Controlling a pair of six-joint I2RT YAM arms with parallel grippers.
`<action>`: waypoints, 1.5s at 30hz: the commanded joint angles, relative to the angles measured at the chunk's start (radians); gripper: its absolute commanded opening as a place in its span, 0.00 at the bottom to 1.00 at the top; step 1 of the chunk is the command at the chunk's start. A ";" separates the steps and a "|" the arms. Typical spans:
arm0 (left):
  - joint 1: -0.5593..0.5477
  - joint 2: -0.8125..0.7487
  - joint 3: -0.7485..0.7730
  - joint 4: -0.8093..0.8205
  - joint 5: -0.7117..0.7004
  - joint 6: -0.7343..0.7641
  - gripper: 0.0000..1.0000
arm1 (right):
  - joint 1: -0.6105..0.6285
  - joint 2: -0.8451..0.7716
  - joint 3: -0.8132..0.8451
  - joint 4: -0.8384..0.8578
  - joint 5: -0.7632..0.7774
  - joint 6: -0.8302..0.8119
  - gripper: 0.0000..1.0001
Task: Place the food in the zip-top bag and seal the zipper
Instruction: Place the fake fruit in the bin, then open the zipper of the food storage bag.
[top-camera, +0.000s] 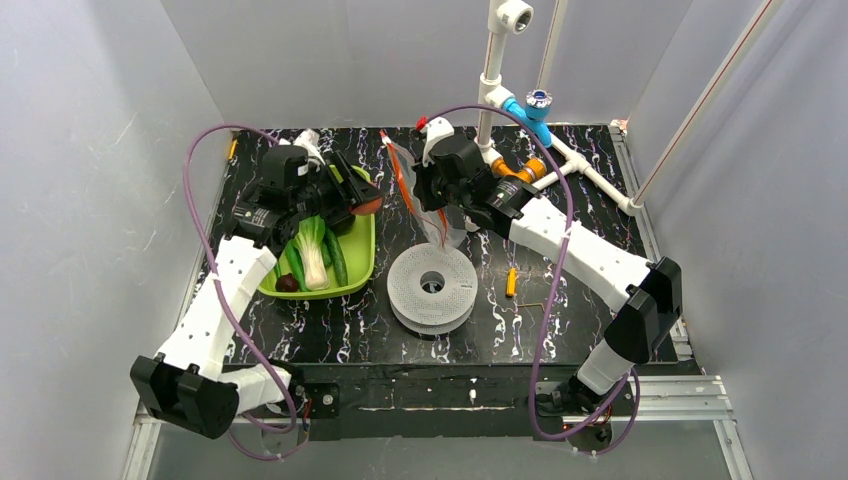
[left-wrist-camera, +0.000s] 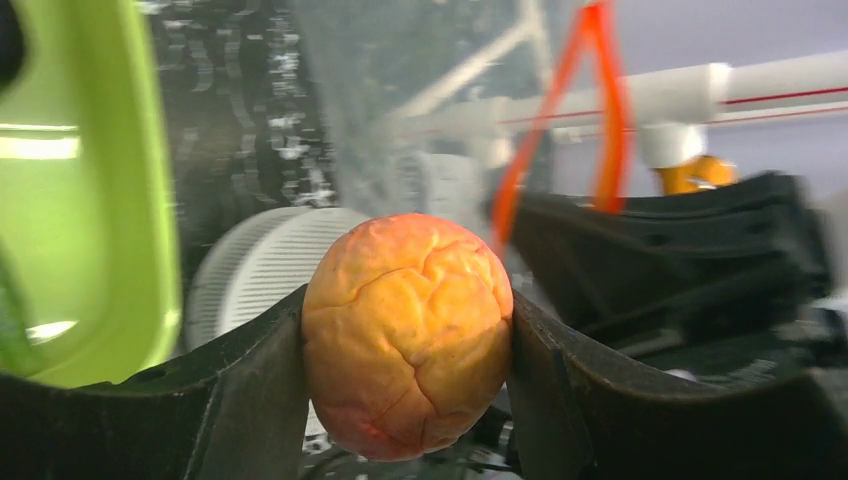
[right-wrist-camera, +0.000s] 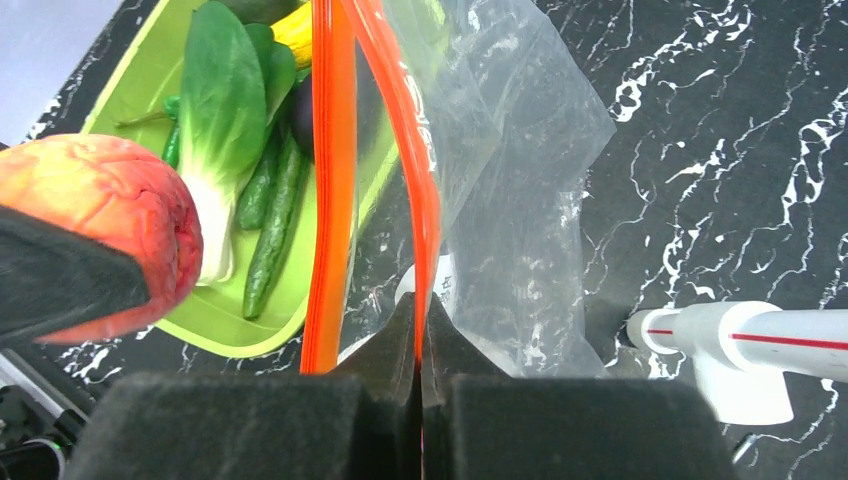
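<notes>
Wedged between the dark fingers of our left gripper (left-wrist-camera: 407, 310) is the wrinkled orange-red round toy fruit (left-wrist-camera: 407, 340), clamped on both flanks and held off the black marbled tabletop (right-wrist-camera: 720, 150). Just ahead of that gripper hangs the clear crinkly zip-top bag (right-wrist-camera: 520, 180). Our right gripper (right-wrist-camera: 420, 325) is closed tight on one lip of the bag's narrow orange-red zipper strip (right-wrist-camera: 333, 180), while the other lip hangs loose beside it, leaving a slim slit of a mouth.

We judge that slit narrower than the fruit. So we should aim the fruit at its middle, lead with the narrower end, and let it nudge the loose lip outward rather than drag on the pinched one, which could slip free. We should let go only once the fruit is past the strip and inside the plastic.

Behind the left gripper, the white-and-green leafy stalk (right-wrist-camera: 225, 130) and long green cucumbers (right-wrist-camera: 270, 220) wait in the lime-green plastic tray (right-wrist-camera: 215, 320).
</notes>
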 joint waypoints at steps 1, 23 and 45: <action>0.082 0.032 -0.103 -0.144 -0.085 0.174 0.39 | 0.002 0.002 0.050 0.007 0.051 -0.033 0.01; 0.147 0.135 -0.076 0.109 0.346 0.067 0.93 | 0.002 0.032 0.073 -0.001 0.003 -0.035 0.01; -0.003 0.193 -0.029 0.303 0.296 -0.051 0.47 | 0.003 0.030 0.096 -0.001 -0.024 -0.018 0.01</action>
